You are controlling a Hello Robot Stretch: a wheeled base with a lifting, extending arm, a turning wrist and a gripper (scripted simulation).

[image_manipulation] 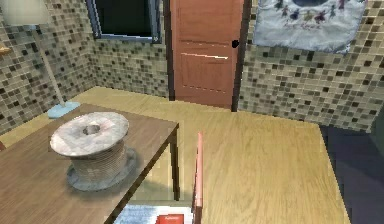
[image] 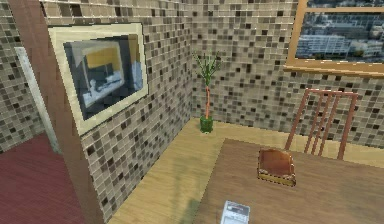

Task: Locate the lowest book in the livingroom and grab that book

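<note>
Hand state cannot be told; the search should favour low surfaces, starting with the flat thing (image_manipulation: 156, 215) on the table by the chair.

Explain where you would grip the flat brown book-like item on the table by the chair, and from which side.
Probably across two opposite edges, coming from above. The brown item lies flat on the table, so only its thin sides offer purchase, and the chair close behind it would likely block a far-side approach.
</note>
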